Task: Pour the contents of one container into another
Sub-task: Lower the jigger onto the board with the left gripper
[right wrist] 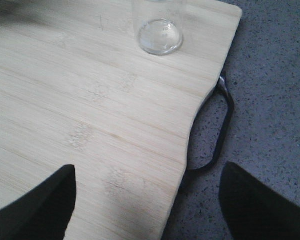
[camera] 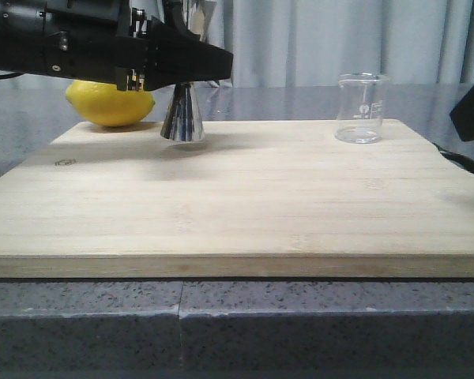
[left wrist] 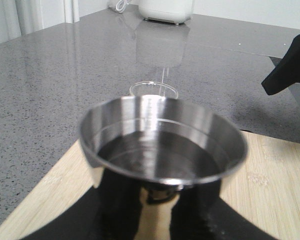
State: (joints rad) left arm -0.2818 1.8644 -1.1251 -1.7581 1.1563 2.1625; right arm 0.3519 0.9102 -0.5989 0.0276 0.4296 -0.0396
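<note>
Grey speckled counter, curtain behind, bamboo board [camera: 245, 197] on top. Left gripper [camera: 191, 67] clamped on the jigger [camera: 182, 114] at its waist — upright, base on or just off the board beside a lemon [camera: 110, 103], upper cup looks dry inside. Beaker [camera: 362, 108] standing upright at the far right of the board, well apart from the jigger. Right gripper [right wrist: 147, 200] spread wide, holding nothing — nearer the beaker, which lies ahead of its fingers. Probably a release of the jigger next.
</note>
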